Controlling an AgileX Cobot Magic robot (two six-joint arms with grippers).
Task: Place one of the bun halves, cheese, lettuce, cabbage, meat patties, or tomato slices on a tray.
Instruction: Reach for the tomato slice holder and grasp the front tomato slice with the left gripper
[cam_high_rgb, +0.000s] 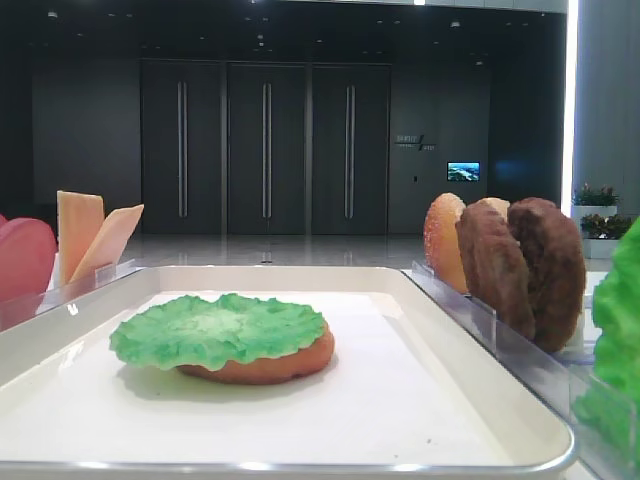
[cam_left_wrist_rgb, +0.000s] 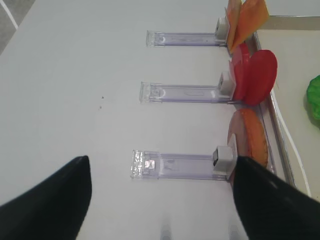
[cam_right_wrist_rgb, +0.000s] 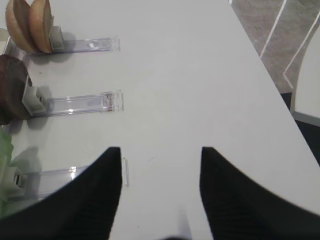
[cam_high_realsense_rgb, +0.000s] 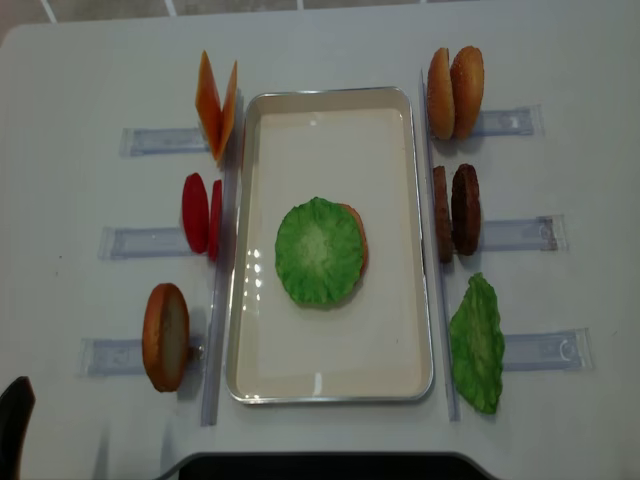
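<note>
Risk-wise: both my pincers, left (cam_left_wrist_rgb: 160, 200) and right (cam_right_wrist_rgb: 160, 195), gape empty; lettuce (cam_high_realsense_rgb: 319, 250) on the bun (cam_high_rgb: 262, 366) mid-tray (cam_high_realsense_rgb: 330, 120) could slide if nudged.

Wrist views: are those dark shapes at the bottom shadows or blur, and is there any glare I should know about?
Right wrist view: the dark shapes are the right hand itself, close and soft-edged. Left wrist view: likewise the left hand, open over the table. Low front view: glare runs along the tray rim; the lettuce is sharp. Overhead view: small bright reflections sit on the tray's liner.
</note>
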